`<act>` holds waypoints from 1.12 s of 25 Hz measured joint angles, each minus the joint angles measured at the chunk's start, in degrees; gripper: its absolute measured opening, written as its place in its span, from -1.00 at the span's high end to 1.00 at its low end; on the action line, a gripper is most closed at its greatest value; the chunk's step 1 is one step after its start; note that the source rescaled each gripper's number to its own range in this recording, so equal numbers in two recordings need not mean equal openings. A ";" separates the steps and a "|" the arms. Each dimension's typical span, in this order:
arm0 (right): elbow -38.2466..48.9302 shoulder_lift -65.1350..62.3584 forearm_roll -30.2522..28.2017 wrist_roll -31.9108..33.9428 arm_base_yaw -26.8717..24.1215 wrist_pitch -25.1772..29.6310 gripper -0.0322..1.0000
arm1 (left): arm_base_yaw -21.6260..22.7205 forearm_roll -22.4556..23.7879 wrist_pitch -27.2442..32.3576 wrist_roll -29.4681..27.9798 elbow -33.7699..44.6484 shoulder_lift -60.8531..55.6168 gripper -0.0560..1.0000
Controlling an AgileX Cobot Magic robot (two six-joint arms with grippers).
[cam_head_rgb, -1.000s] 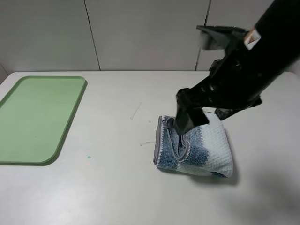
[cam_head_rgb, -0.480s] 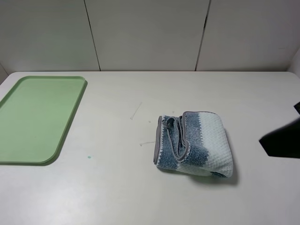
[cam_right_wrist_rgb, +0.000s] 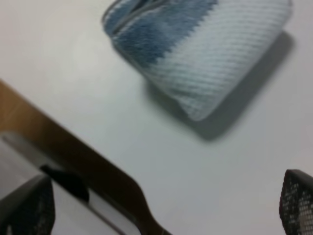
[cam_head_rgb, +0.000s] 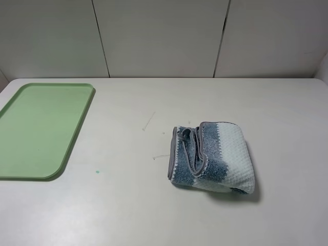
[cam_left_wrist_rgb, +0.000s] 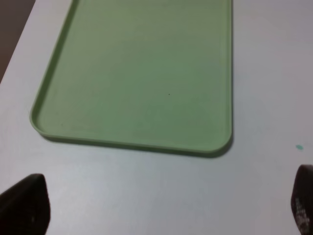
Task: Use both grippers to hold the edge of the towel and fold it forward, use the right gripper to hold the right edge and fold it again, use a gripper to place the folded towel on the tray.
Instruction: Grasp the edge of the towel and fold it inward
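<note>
Fingers (cam_left_wrist_rgb: 24,205) empty on both arms; folded towel (cam_head_rgb: 212,156) not yet on tray (cam_head_rgb: 41,128)
The left fingers (cam_left_wrist_rgb: 303,203) stand spread wide, grasping nothing, over the tabletop (cam_head_rgb: 128,205) just off the tray's short rim. The right fingers (cam_right_wrist_rgb: 27,208) gape likewise, released, the towel ahead of them. The towel lies in a rumpled folded packet, well apart from the tray. Both folds look done; lifting it onto the tray is what is left.

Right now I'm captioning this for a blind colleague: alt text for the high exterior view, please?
A loosely folded blue-and-white towel lies on a pale table, right of centre. A pale-green tray sits apart at the left, nothing on its visible part. Plain wall panels stand behind.
</note>
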 joint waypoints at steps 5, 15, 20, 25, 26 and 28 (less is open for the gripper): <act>2.85 -9.35 -0.41 -3.38 -13.72 0.00 -1.00 | 0.00 0.00 0.00 0.00 0.00 0.00 -0.98; 7.80 -24.63 -0.46 -10.33 -36.32 -5.69 -1.00 | 0.00 0.00 0.00 0.00 0.00 0.00 -0.98; 9.95 -24.86 -0.54 -10.47 -40.25 -10.79 -1.00 | 0.00 0.00 0.00 0.00 0.00 0.00 -0.98; 10.50 -24.86 -1.40 -9.46 -40.30 -11.05 -1.00 | 0.00 0.05 0.00 0.00 0.00 0.00 -0.98; 10.50 -24.86 -1.53 -9.36 -40.30 -11.09 -1.00 | 0.00 0.05 0.00 0.00 0.00 0.00 -0.98; 10.50 -24.86 -1.52 -9.31 -40.30 -11.09 -1.00 | 0.00 0.05 0.00 0.00 0.00 0.00 -0.98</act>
